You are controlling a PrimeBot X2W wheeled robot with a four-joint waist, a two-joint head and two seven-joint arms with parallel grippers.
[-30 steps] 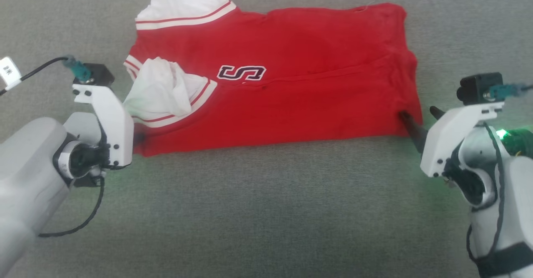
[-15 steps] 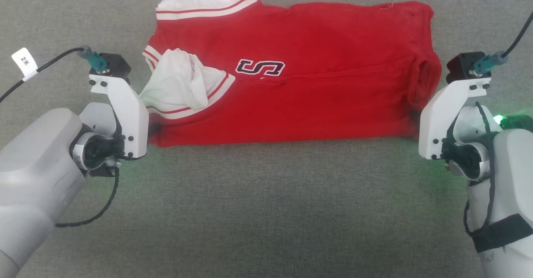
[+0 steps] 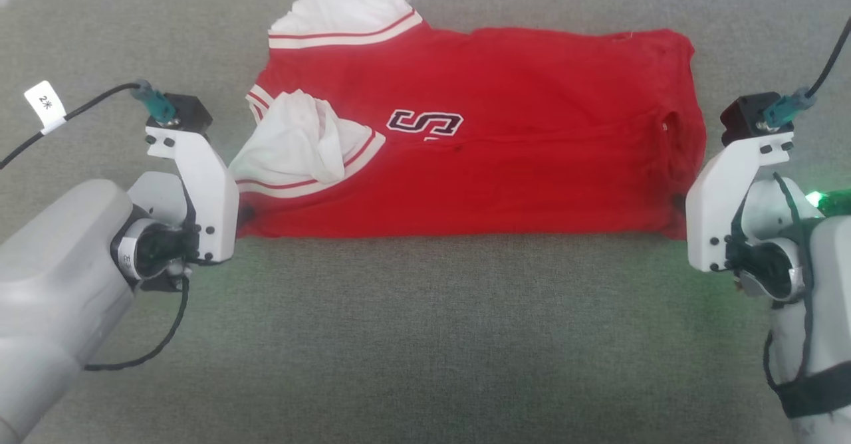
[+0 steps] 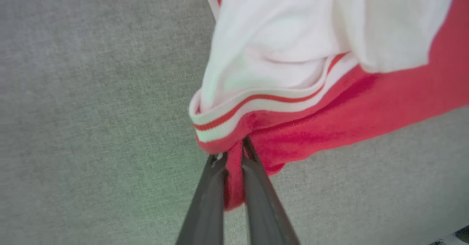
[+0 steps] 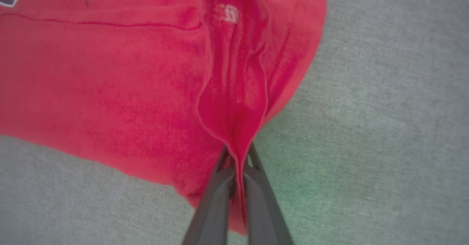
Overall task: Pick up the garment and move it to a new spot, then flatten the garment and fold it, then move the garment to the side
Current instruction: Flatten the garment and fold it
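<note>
The garment (image 3: 505, 131) lies spread across the middle of a grey woven surface (image 3: 425, 337). Its long side runs left to right in the head view, red body up, with a dark white-outlined letter (image 3: 425, 123) near its middle. 1 white sleeve (image 3: 299, 145) is bunched on the red cloth at the robot's left end; the other sleeve (image 3: 346, 5) sticks out at the far edge.

The left tool (image 4: 234, 149) is closed narrow on the garment's near left corner, just under the striped trim (image 4: 256, 107), with a fold of red cloth pinched between its 2 dark fingers (image 4: 209, 201). The right tool (image 5: 238, 157) is closed narrow on the near right corner, gripping a raised ridge of red cloth. The near hem between the 2 tools runs straight.
</note>
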